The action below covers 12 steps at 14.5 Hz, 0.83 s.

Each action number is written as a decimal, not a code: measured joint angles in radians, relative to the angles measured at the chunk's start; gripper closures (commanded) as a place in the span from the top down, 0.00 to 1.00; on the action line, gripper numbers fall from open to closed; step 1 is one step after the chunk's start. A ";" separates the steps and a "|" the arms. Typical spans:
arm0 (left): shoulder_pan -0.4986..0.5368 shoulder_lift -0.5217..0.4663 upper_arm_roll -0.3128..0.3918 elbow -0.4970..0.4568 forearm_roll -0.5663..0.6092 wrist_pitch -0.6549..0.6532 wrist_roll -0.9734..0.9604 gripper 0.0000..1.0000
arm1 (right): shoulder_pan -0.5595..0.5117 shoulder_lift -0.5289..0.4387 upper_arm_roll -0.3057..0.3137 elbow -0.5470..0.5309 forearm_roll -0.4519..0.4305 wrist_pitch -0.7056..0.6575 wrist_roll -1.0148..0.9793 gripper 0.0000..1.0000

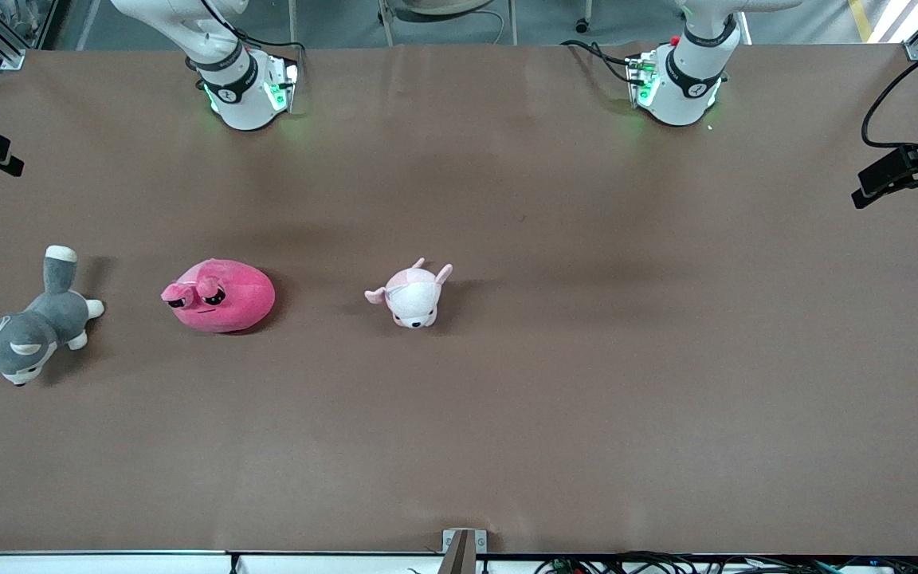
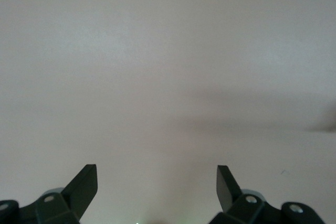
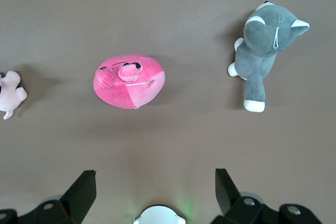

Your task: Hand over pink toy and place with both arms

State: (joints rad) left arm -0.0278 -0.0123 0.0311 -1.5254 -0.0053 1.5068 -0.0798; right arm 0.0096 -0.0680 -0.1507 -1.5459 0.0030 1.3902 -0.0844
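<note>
The pink toy [image 1: 220, 295], a round hot-pink plush with dark sleepy eyes, lies on the brown table toward the right arm's end. It also shows in the right wrist view [image 3: 129, 81]. My right gripper [image 3: 155, 179] is open and empty, high above the table near its own base, well apart from the toy. My left gripper [image 2: 157, 174] is open and empty over bare table. In the front view the arms' white bases [image 1: 245, 88] [image 1: 682, 84] show; both grippers are at the side edges of that view.
A pale pink-and-white plush animal [image 1: 413, 295] lies near the table's middle, beside the pink toy. A grey-and-white plush dog [image 1: 29, 327] lies at the right arm's end of the table, also seen in the right wrist view [image 3: 262, 51].
</note>
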 measured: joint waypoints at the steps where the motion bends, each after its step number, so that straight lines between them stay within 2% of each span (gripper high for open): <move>1: 0.000 0.000 -0.002 0.000 0.000 0.000 0.000 1.00 | 0.002 0.000 0.001 0.000 0.000 0.000 0.000 1.00; 12: -0.002 0.000 -0.014 0.000 0.000 0.000 0.001 1.00 | -0.010 -0.008 0.058 0.000 -0.001 -0.006 0.002 1.00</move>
State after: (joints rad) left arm -0.0296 -0.0124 0.0172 -1.5253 -0.0053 1.5072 -0.0791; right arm -0.0007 -0.0758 -0.0929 -1.5459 0.0021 1.3839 -0.0819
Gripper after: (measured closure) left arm 0.000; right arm 0.000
